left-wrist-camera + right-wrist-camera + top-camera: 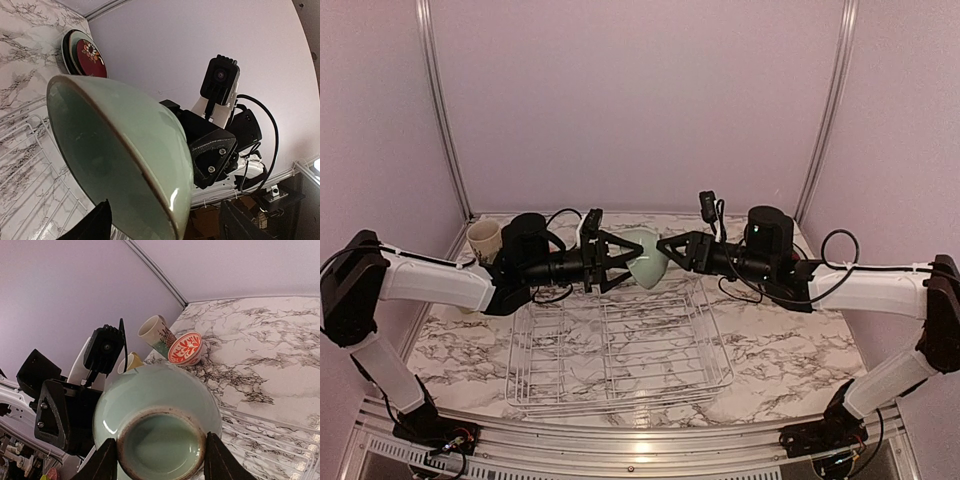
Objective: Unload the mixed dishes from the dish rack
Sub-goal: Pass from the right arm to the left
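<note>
A pale green bowl (648, 262) hangs on its side above the far edge of the dish rack (620, 385), between both grippers. My right gripper (665, 250) is shut on the bowl's foot ring (161, 450), one finger on each side of it. My left gripper (620, 262) faces it from the left. In the left wrist view its fingers straddle the bowl's rim (125, 150), one inside and one outside, with a gap showing on the outer side. The wire rack (270, 440) below holds nothing that I can see.
A stack of plates with a dark red floral one on top (85, 50) lies at the back. A patterned tall cup (156, 332), a red-patterned white bowl (185, 348) and a yellow cup (131, 361) stand at the back left. The booth walls close in behind.
</note>
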{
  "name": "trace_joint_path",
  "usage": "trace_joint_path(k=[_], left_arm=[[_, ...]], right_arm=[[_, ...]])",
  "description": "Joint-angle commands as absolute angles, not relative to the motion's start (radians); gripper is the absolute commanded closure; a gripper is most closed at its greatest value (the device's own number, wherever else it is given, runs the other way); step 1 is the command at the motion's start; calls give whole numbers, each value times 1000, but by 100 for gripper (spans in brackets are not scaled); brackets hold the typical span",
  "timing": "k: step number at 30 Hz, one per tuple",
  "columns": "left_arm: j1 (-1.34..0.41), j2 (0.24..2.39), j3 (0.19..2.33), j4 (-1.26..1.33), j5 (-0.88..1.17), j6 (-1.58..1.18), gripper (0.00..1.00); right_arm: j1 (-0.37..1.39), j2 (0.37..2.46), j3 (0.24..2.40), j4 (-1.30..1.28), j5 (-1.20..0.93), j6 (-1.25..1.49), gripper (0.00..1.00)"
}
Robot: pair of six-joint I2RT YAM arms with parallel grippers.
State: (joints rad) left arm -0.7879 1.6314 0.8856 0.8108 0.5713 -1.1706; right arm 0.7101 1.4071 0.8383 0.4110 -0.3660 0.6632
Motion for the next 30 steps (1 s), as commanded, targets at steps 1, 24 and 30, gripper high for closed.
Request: trace_joint_path(k=[1,24,30], left_arm=[[-793,1665,912,979,613,-1253,33],[-795,1685,932,1008,624,-1266,100],[-792,1631,992,759,598,-1096,100]], right_arm=[[711,1397,832,592,-410,717,80],[709,1402,808,646,-426,735,76],[709,1373,808,594,-396,700,31]])
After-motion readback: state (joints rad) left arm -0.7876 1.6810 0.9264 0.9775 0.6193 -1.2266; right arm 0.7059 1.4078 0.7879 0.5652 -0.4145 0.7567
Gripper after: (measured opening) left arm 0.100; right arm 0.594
